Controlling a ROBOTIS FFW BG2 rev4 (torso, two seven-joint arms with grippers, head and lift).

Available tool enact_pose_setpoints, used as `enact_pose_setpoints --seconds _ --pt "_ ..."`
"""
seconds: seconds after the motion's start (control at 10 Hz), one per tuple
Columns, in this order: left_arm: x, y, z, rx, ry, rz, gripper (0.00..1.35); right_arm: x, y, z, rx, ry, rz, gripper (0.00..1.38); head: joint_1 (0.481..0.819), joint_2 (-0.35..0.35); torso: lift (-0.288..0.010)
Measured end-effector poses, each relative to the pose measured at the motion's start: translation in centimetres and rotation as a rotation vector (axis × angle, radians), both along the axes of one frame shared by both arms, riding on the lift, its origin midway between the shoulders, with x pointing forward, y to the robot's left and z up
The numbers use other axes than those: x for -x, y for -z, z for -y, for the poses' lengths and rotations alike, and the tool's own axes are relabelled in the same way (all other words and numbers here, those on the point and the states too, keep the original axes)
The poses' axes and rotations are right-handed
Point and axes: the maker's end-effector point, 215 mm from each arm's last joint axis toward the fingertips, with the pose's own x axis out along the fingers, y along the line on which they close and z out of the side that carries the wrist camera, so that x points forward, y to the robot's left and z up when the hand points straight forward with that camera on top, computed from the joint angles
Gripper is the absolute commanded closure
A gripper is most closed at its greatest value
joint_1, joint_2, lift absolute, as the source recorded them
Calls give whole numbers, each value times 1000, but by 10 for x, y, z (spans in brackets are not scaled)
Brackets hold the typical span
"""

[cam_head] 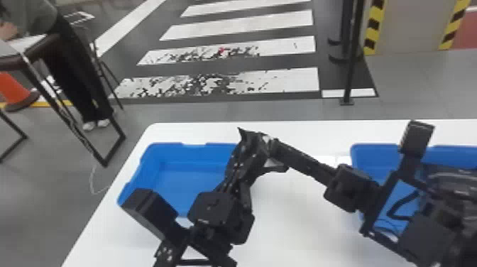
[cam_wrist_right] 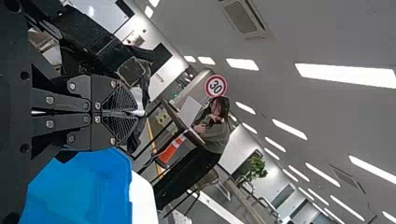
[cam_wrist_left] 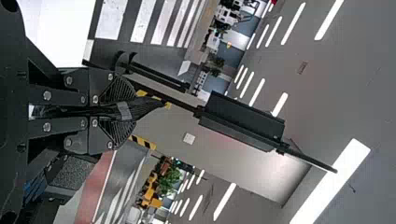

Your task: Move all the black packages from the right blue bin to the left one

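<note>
In the head view my left gripper (cam_head: 252,153) and right gripper (cam_head: 274,148) meet tip to tip above the table, beside the left blue bin's (cam_head: 193,169) right edge. A black package (cam_head: 247,135) with a pale patch is between them. Seen in the left wrist view, the left gripper (cam_wrist_left: 131,110) is shut on the package (cam_wrist_left: 148,105), seen edge-on. The right gripper (cam_wrist_right: 134,113) is shut on the same package (cam_wrist_right: 135,141), by a whitish part, in the right wrist view. The right blue bin (cam_head: 372,151) lies under the right arm, its contents largely hidden.
Both bins stand on a white table (cam_head: 301,220), with bare tabletop between them. The right arm crosses over the right bin and that gap; the left arm comes up over the left bin's near right side. A black post (cam_head: 349,67) stands on the floor beyond the table.
</note>
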Motion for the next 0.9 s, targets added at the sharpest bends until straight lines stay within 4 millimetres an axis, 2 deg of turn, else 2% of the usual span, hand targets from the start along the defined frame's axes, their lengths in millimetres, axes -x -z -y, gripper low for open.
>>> enact_pose_setpoints --seconds 0.1,0.2,0.3,0.4,0.6,0.7,0.8,0.9 --pt "0 -2 0 -4 0 4 1208 -2 -3 -1 -17 0 1 1064 695 255 -132" --pt "-2 -4 -3 -9 -8 13 1208 -4 -5 -1 -40 4 0 789 695 257 -132" --pt "-9 -3 -18 -44 -47 22 1208 -7 -4 2 -57 17 -2 338 695 267 -132" --pt "-23 6 -47 -133 -122 33 1208 -9 0 7 -64 34 -7 125 695 291 -132" --pt "-63 42 -138 -417 -330 38 1208 -13 7 19 -52 67 -6 148 695 347 -132" --pt "-78 60 -186 -570 -423 12 1208 -15 11 26 -32 85 5 145 695 350 -132" --pt "-86 77 -223 -675 -486 -28 949 -19 14 35 4 111 31 142 695 350 -132" --pt "-87 93 -242 -688 -513 -76 341 -26 15 49 62 146 74 142 695 350 -132"
